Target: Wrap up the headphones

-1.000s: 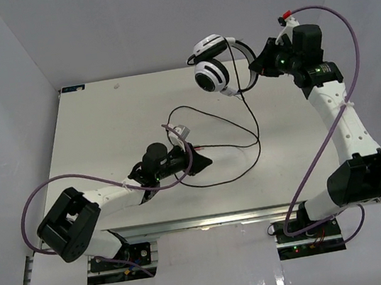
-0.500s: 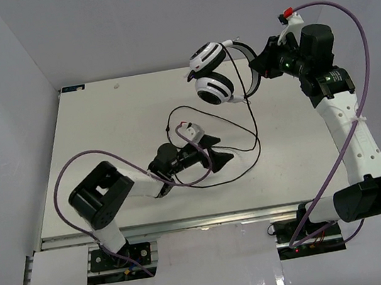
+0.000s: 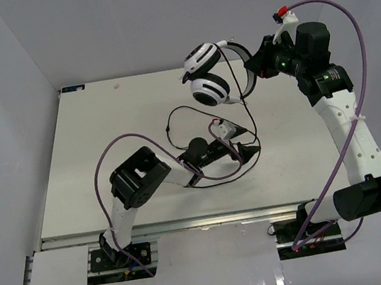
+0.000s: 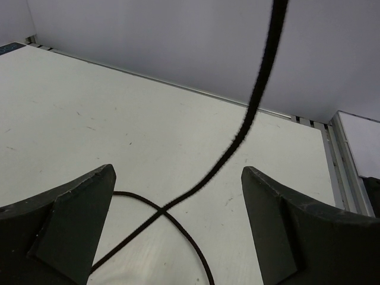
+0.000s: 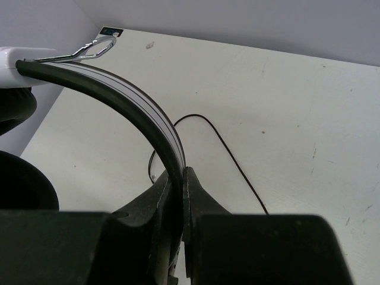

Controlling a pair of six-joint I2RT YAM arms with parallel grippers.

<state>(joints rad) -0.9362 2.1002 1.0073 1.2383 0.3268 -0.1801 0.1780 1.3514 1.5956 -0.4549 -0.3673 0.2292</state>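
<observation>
Up at twelve o'clock: headphones held off the table

Over the far edge of the table (image 3: 90, 143), near twelve o'clock, the white headphones (image 3: 208, 75) hang in the air, with round cups and black pads, one cup above the other. The right gripper (image 3: 255, 70), at their three o'clock, is clamped on the thin headband (image 5: 136, 101). The thin black cord (image 3: 193, 113) drops in loose loops onto the table and crosses the gap between the widely spread fingers of the left gripper (image 3: 249, 151).

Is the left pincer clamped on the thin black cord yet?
No: the left pincer is wide open in the left wrist view, and the thin black headphone cord passes through its gap without touching either side.
</observation>
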